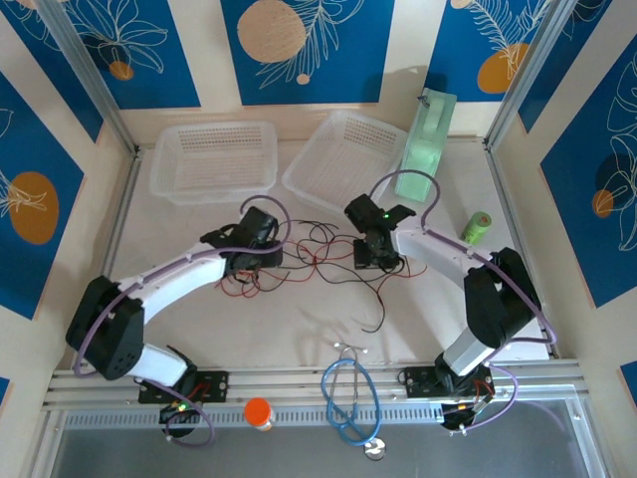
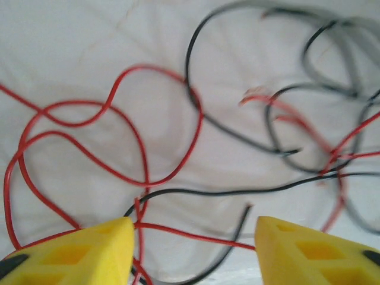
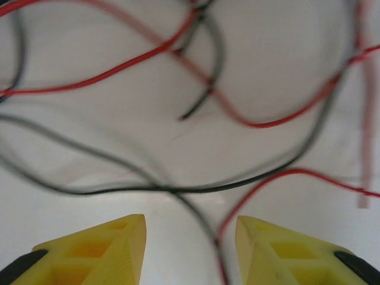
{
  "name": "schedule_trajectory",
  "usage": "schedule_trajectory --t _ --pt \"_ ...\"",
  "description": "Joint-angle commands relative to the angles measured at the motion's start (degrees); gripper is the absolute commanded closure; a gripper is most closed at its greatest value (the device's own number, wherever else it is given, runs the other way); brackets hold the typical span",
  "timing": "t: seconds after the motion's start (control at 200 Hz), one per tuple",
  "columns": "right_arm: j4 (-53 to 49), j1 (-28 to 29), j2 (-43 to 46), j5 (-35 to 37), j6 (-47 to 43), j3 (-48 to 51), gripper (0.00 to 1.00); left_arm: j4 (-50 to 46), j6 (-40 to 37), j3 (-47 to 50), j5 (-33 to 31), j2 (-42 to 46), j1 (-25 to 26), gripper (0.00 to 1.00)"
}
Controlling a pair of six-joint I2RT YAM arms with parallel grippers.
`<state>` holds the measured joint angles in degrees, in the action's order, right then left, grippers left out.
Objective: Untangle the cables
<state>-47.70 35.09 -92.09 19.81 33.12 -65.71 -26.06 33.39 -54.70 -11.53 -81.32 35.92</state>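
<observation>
White table, cream walls with blue leaf-print panels on all sides.

Left gripper: low over the table, left of centre, jaws parted. Wrist view: yellow fingers stand well apart and nothing is pinched. One red strand and one black strand run across the gap between the fingertips, lying on the table. Just beyond the tips, red loops curl to the left and black loops to the right, crossing one another.

Right gripper: right of centre, facing the left one, jaws moderately apart. Wrist view: its fingers hold nothing. A black strand and a red strand pass down into the gap between the tips. A long black curve lies just ahead of them, with blurred red strands beyond it.

Cables: a loose red and black spread lying between the two grippers and reaching under both. Red is bunched toward the left gripper. One black tail trails toward the near edge, apart from the rest.

Farther out:
- Two clear baskets sit at the back of the table.
- Pale green object leans at the back right.
- Small green cylinder lies at the right side.
- Blue stethoscope lies across the near rail, between the arm bases.
- Orange-capped item sits to the stethoscope's left.
</observation>
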Motion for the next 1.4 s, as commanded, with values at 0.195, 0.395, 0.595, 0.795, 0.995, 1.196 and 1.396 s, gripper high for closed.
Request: schedule_trajectory --t 0.195,0.395,0.595,0.795,0.995,1.196,1.396 --pt "3.3 5.6 -10.4 -7.7 -2.6 -9.8 0.53 -8.4 -3.0 -3.7 -2.3 11.9 0.4 0.26" --pt "6.1 8.6 -16.4 -8.9 -3.1 -11.4 0.54 -11.9 -0.1 -0.7 -2.7 15.1 0.3 0.26" --pt "7.2 8.9 -21.7 -8.4 -5.6 -12.8 0.56 -10.1 2.1 3.6 -1.7 15.0 0.1 0.27" --pt "7.7 9.5 -24.7 -7.2 -5.6 -12.6 0.62 -5.7 2.4 4.8 -1.0 9.0 0.2 0.28" --pt "7.2 10.8 -25.1 -5.1 -5.2 -11.3 0.84 1.6 2.3 4.7 -0.8 -1.9 0.1 0.36" --pt "6.7 12.8 -22.0 -3.1 -6.3 -6.6 1.00 7.0 2.7 4.4 -0.9 -11.7 0.1 0.46" --pt "4.7 12.6 -13.9 -11.3 -15.4 -2.9 1.00 7.5 4.0 5.5 -4.5 -18.4 0.1 0.81"
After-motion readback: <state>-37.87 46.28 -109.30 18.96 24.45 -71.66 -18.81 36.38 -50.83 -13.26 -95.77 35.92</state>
